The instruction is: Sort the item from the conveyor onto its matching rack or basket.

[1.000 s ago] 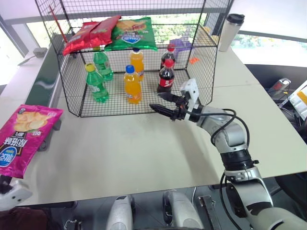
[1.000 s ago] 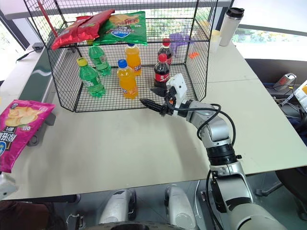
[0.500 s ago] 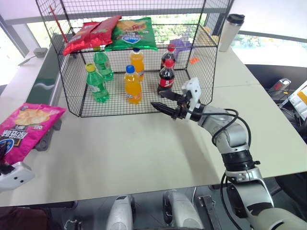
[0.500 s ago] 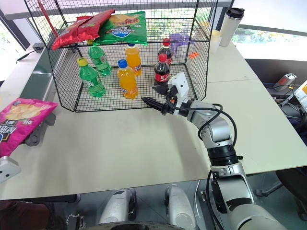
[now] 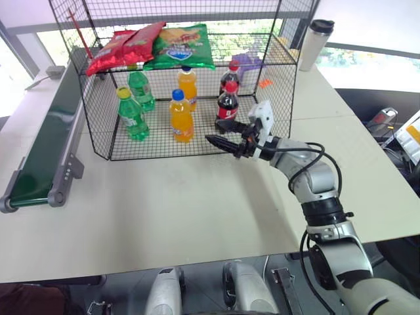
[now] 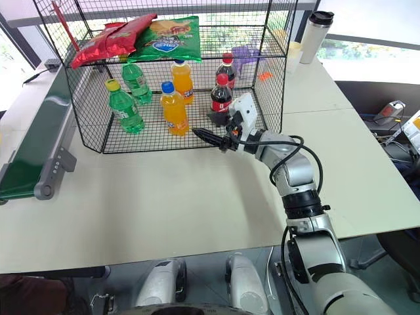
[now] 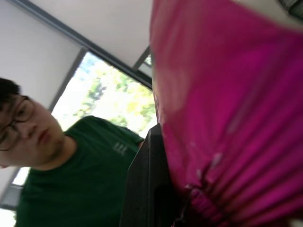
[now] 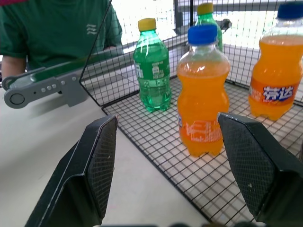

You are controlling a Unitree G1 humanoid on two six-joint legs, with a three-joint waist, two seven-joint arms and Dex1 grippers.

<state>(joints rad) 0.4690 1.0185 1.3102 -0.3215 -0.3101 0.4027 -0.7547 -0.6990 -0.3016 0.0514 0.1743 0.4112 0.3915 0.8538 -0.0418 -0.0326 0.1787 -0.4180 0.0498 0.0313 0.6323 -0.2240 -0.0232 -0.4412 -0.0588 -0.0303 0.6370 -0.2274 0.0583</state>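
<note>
The item, a glossy magenta-pink bag point(image 7: 236, 118), fills much of the left wrist view, its crimped edge pinched by my left gripper point(image 7: 184, 198), which is shut on it with one black finger point(image 7: 147, 184) against the bag. The dark-green conveyor point(image 5: 46, 154) runs along the table's left side with nothing on its belt. The black wire rack point(image 5: 105, 141) stands at the back middle. My right gripper point(image 5: 216, 139) hovers open at the rack's front right edge, level and pointing left, with nothing between its fingers point(image 8: 97, 161).
Red chip bags point(image 5: 125, 46) and a green chip bag point(image 5: 180, 44) lie on the rack's upper tier. Green point(image 5: 132, 115), orange point(image 5: 181, 117) and cola point(image 5: 228, 105) bottles stand on its floor. A travel mug point(image 5: 315, 42) stands back right. A person in a green shirt point(image 8: 57, 28) sits behind the conveyor.
My left gripper shut on the pink bag at the conveyor's near end and lifted it up and out of the head views. The right arm stayed put.
</note>
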